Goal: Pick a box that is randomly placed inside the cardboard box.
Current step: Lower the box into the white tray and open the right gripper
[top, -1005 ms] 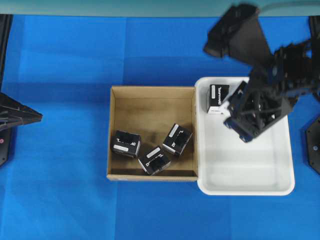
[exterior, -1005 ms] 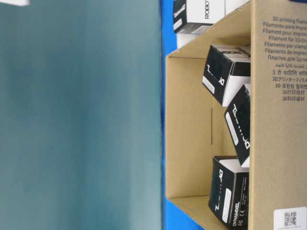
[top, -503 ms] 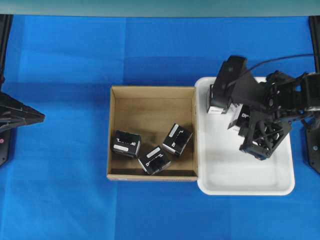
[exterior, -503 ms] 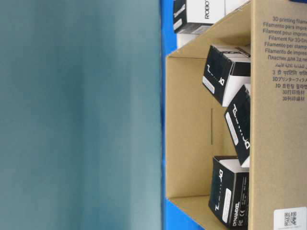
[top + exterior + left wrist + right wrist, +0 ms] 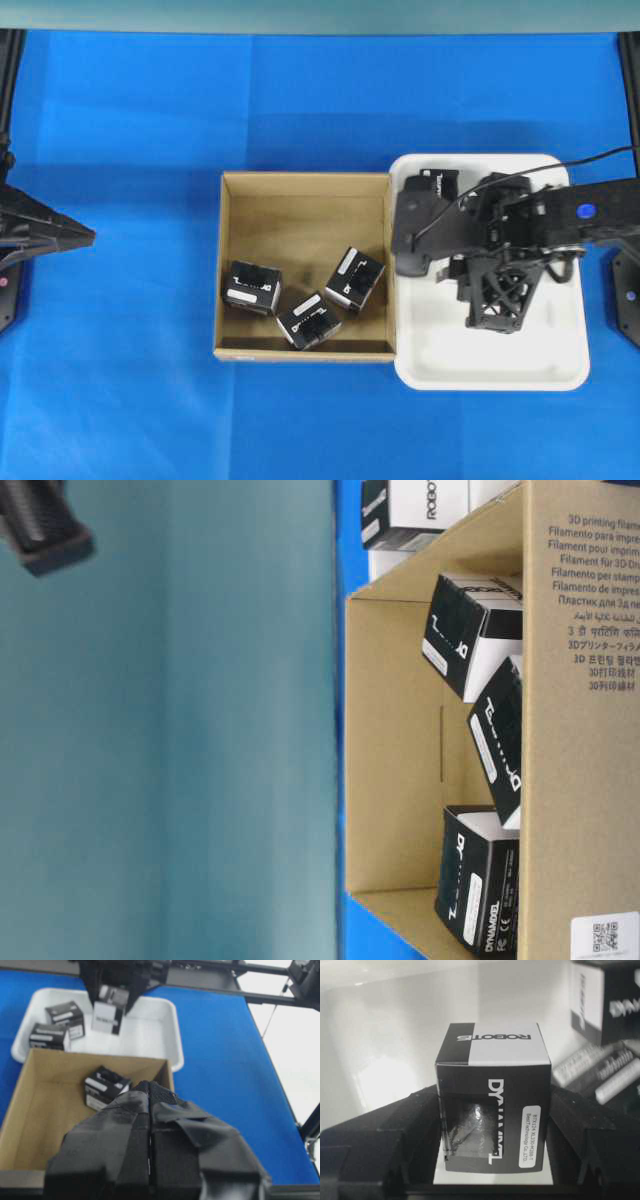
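My right gripper (image 5: 494,1112) is shut on a black box (image 5: 492,1095) with white lettering, one finger on each side. In the left wrist view this box (image 5: 106,1017) hangs low in the white tray (image 5: 150,1035); whether it touches the floor I cannot tell. From overhead the right arm (image 5: 490,245) hides it. The brown cardboard box (image 5: 222,260) holds three more black boxes (image 5: 251,288) (image 5: 308,320) (image 5: 354,278). My left gripper (image 5: 150,1092) is shut and empty, well away from the cardboard box, at the far left overhead (image 5: 85,236).
The white tray (image 5: 520,360) stands against the cardboard box's right wall. Two other black cartons (image 5: 65,1014) (image 5: 49,1036) sit in its corner next to that wall. Blue cloth covers the table (image 5: 130,400). A dark arm part (image 5: 40,525) shows top left in the table-level view.
The right arm has swung down and stretched out low over the tray, still shut on its box. A dark arm part has entered the table-level view. The left arm barely moved.
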Controlling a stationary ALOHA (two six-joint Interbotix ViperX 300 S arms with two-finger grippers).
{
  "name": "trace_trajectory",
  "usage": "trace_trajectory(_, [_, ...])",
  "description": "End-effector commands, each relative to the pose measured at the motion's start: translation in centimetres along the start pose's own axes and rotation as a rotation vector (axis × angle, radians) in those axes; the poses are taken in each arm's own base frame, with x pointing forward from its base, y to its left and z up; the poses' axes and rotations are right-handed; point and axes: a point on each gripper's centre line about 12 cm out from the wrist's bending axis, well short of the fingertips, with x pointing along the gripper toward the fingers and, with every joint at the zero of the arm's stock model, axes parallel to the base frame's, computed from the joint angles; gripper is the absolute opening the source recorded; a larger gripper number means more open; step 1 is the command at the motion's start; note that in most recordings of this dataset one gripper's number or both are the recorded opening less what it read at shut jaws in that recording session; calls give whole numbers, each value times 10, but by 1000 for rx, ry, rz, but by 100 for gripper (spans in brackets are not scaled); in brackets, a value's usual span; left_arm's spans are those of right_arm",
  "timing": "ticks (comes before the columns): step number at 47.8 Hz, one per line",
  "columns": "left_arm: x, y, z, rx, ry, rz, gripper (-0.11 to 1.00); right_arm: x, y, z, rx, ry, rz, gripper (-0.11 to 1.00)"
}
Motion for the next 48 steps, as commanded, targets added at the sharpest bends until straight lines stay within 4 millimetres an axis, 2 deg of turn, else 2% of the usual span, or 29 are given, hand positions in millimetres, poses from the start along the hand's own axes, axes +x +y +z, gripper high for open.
trace_trajectory(1, [0,-1,12,0,-29,-3,-7,12,2,1,-29,3,3,58])
trace_trajectory(8, [0,-2,12,-1,-30,-5,-7,34,3,-2,-52,16,6,58])
trace_trajectory(13, [0,-2,12,-1,-30,-5,-7,43,2,-4,-49,5,8,58])
trace_trajectory(27, [0,-1,12,-11,-29,-3,-7,46,-7,0,-21,-39,6,58])
trace_trajectory(42, [3,-1,9,-35,-11,-1,-7,48,-7,6,-17,-97,12,58])
trace_trajectory(45, [3,-1,9,-35,-9,-2,-7,47,-7,6,-17,-99,12,65])
trace_trajectory(48, [3,-1,10,-35,-12,-1,-7,47,-7,6,-21,-97,11,79])
